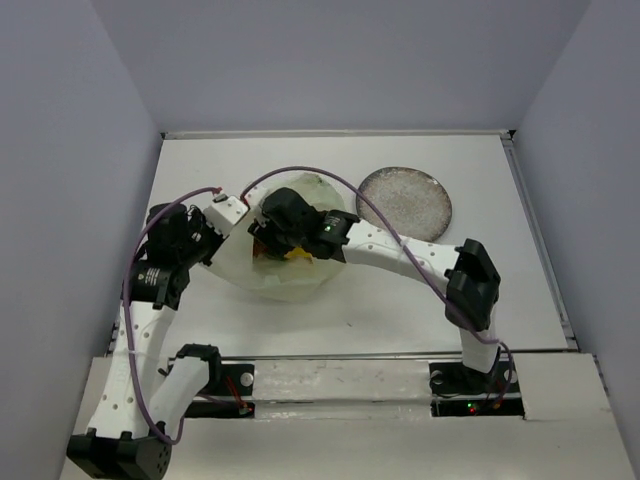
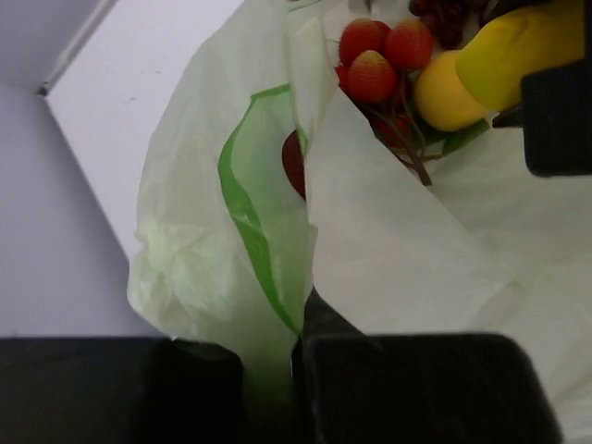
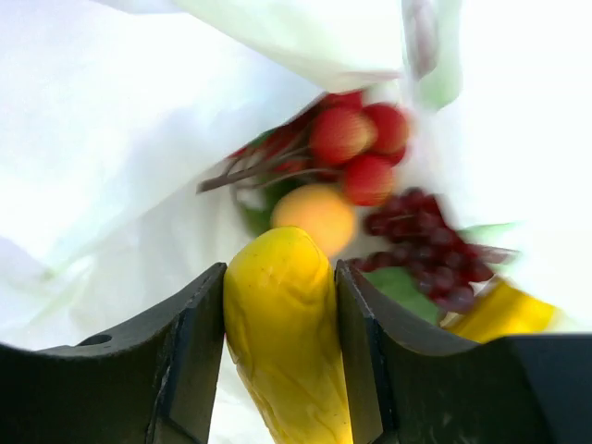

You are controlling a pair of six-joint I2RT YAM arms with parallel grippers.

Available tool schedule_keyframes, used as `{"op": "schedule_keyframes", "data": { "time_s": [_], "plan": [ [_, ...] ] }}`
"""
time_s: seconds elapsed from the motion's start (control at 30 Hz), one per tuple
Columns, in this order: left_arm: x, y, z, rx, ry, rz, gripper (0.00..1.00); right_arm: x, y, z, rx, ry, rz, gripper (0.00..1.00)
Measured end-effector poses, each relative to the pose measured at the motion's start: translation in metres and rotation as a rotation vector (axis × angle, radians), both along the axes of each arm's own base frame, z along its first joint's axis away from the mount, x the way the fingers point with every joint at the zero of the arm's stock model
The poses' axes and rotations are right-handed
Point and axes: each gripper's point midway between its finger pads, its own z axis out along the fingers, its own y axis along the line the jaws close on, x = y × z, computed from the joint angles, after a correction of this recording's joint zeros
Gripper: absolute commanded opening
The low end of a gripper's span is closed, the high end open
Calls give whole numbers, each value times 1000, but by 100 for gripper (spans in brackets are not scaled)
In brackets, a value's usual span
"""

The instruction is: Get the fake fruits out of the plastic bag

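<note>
Loosely, plastic bag point(image 3: 139, 120) folds overhang the fake fruits point(image 3: 361, 153), plate point(image 1: 404, 203) nearby

One plastic bag point(image 1: 295, 285), one grey plate point(image 1: 405, 203); among the fake fruits point(image 3: 319, 217), three red ones point(image 3: 340, 134), one purple grape bunch point(image 3: 430, 250) and, seemingly through the blur, three yellow pieces point(image 3: 282, 324).

Bright, even; plastic bag point(image 3: 111, 111) glares (background blurred).

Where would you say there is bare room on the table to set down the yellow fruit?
The plate is bare, as is the table strip along the far edge. Around the bag the left gripper and right gripper crowd in.
</note>
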Motion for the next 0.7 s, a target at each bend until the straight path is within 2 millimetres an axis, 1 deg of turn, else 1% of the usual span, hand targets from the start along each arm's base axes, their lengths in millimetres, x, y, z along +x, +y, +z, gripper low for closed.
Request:
{"op": "schedule_keyframes", "data": {
  "time_s": [0.07,0.1,0.2,0.33,0.37,0.4,0.43,0.47,0.5,0.53,0.57,0.6,0.63,0.67,0.7],
  "plan": [
    [10,0,17,2,-69,1,21,3,3,19,38,-6,-10,9],
    [11,1,18,7,-75,9,21,6,5,26,62,-7,-11,9],
    [12,6,15,23,-64,32,21,18,10,49,156,0,-35,9],
    [18,10,3,40,-14,52,20,28,18,93,325,30,-33,8],
    [19,10,1,42,-2,58,20,31,21,109,371,31,-27,7],
    [22,11,0,40,10,69,20,35,22,132,432,33,-28,7],
    [23,11,-1,37,19,78,20,37,24,153,484,27,-24,4],
    [26,12,-1,31,28,92,20,41,24,179,549,14,-25,4],
    [29,12,0,18,35,109,20,46,19,211,630,-6,-41,3],
    [33,11,3,-4,34,130,19,48,15,228,672,-19,-46,2],
    [35,11,2,-8,37,135,19,52,5,247,723,-26,-75,2],
    [36,10,3,-19,37,145,18,54,-5,261,757,-31,-95,2],
    [37,9,3,-37,35,158,18,63,-24,279,798,-47,-141,1],
    [38,8,4,-51,34,166,18,71,-41,290,825,-64,-183,1],
    [38,7,4,-64,26,172,18,76,-50,295,835,-75,-209,1]
  ]
}}
